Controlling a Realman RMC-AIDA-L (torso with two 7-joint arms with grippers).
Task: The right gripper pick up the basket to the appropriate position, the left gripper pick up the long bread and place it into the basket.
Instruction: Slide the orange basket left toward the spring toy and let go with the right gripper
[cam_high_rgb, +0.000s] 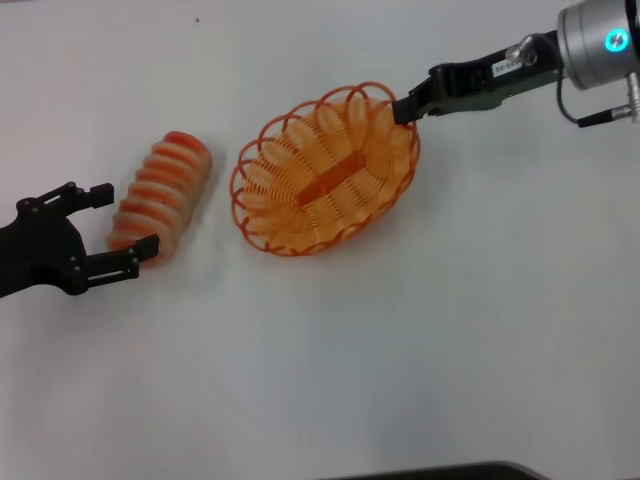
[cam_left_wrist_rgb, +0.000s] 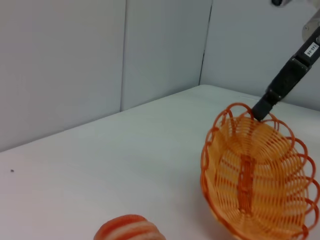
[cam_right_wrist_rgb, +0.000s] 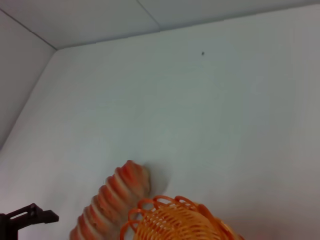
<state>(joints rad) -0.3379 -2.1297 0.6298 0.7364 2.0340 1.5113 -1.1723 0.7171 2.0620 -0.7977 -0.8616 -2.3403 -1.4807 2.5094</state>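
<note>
One basket (cam_high_rgb: 325, 170), one long bread (cam_high_rgb: 162, 200), two grippers, right gripper (cam_high_rgb: 408, 106) seemingly gripping rim

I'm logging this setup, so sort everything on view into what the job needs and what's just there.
Needed:
basket, gripped at its rim by the right gripper
long bread, with the open left gripper at its near end

Just there:
white table
small dark speck on it
</note>
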